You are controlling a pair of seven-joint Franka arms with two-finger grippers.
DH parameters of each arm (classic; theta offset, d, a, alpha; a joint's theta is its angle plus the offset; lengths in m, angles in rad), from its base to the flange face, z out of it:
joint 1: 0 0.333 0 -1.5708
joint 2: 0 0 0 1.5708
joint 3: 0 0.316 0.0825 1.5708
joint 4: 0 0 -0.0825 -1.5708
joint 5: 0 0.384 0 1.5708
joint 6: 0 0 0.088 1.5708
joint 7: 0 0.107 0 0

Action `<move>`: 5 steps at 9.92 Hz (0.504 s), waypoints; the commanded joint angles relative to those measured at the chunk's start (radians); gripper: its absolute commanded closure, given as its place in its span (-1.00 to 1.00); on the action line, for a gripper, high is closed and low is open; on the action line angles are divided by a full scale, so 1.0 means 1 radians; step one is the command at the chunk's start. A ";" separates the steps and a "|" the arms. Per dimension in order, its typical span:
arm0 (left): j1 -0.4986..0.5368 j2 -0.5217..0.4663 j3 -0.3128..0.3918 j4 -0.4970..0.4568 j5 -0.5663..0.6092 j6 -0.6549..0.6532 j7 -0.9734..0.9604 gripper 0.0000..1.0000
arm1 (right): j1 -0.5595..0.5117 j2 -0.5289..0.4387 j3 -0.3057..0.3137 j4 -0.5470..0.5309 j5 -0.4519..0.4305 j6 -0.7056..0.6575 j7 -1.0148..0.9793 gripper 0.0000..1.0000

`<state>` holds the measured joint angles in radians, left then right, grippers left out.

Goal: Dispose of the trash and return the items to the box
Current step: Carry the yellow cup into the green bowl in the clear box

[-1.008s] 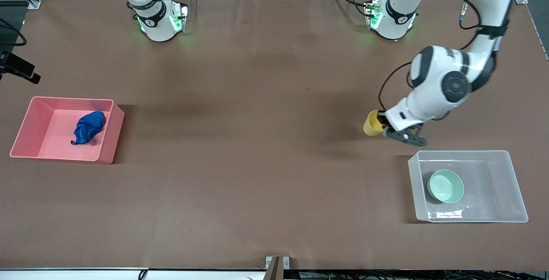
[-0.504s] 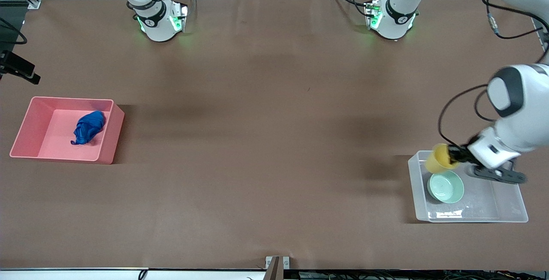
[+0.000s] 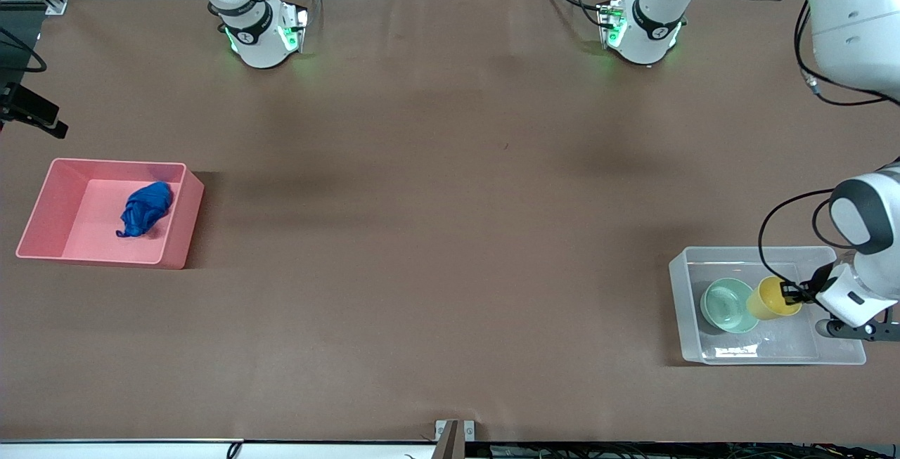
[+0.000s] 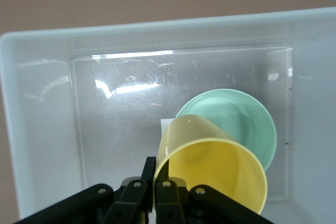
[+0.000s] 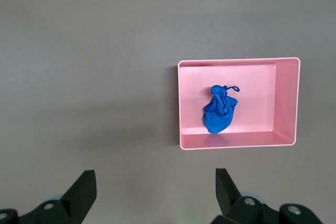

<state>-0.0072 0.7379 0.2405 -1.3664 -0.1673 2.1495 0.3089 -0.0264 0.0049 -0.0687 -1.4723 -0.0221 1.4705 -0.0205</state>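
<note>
clear box (image 3: 840, 262), landmark for this entry, at the left arm's end of the table: see-through tub with a white label on its base. mint-green bowl (image 3: 730, 306) rests on the floor of the clear box, toward the wall that faces the right arm's end. yellow cup (image 3: 770, 299) is tilted on its side, just beside the bowl and overlapping its rim in the left wrist view, held inside the clear box. my left gripper (image 3: 798, 293) is over the clear box with its fingers (image 4: 137, 192) pinched on the cup's rim, one inside and one outside. pink bin (image 3: 176, 220), well apart from the clear box at the right arm's end of the table. blue wad (image 3: 145, 209) lies inside the pink bin, its thin tail showing in the right wrist view. my right gripper (image 5: 156, 188), well apart from the clear box and high over bare table near the pink bin, has its fingers spread wide with nothing between them; that arm waits.
</note>
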 commanded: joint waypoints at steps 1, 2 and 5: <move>0.000 0.051 0.008 0.017 -0.091 0.003 0.015 0.99 | 0.005 -0.006 -0.005 0.003 0.005 0.001 -0.009 -1.00; -0.008 0.054 0.008 0.015 -0.113 0.003 0.012 0.99 | 0.005 -0.006 -0.006 0.003 0.005 0.001 -0.009 -1.00; -0.010 0.055 0.006 -0.017 -0.117 0.003 0.006 0.76 | -0.001 -0.006 -0.005 0.003 0.005 -0.001 -0.009 -1.00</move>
<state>-0.0113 0.7677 0.2401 -1.3670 -0.2631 2.1493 0.3105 -0.0260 0.0049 -0.0708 -1.4721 -0.0221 1.4710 -0.0207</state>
